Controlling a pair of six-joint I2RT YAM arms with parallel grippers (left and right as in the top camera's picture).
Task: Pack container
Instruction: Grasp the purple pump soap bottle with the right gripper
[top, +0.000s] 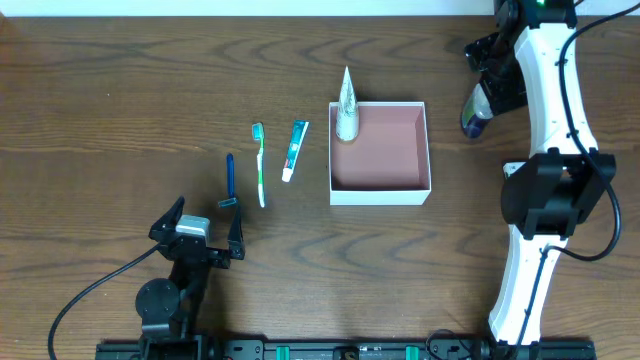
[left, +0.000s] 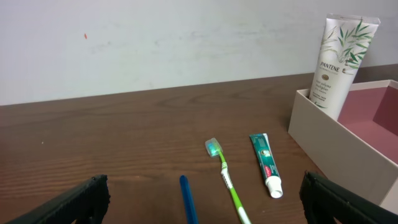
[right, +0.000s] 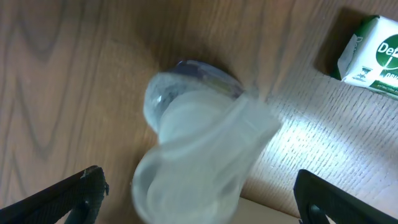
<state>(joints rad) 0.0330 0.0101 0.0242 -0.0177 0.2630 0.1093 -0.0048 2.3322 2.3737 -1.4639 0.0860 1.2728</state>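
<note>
Overhead puts the container (top: 380, 196) mid-table, right of centre, open side up, pink floor mostly bare. One item is packed: a white tube (top: 346, 108) stands upright in its far-left corner. Everything else is out on the table (top: 100, 100). Left of the box, near but apart from it, lie a toothpaste (top: 295, 150), a toothbrush (top: 261, 165) and a blue razor (top: 231, 178), roughly side by side and not touching. Left gripper (top: 207, 222) sits near the front edge just short of the razor, jaws spread, nothing between them. Right gripper (right: 199, 193) is at the far right, well clear of the box; its wrist view shows a blurred translucent bottle (right: 199, 143) under the camera with both fingers wide of it, so read those jaws as released, bracketing the bottle but not clamped. A green-and-white soap box (right: 371, 55) lies nearer the front than the bottle, to its right; overhead shows only an edge of it. Your tally, by my reading: one in, five to go, so early in the job. The bottle looks like the next item to grasp. Plenty of floor remains, though the upright tube may need laying flat.
</note>
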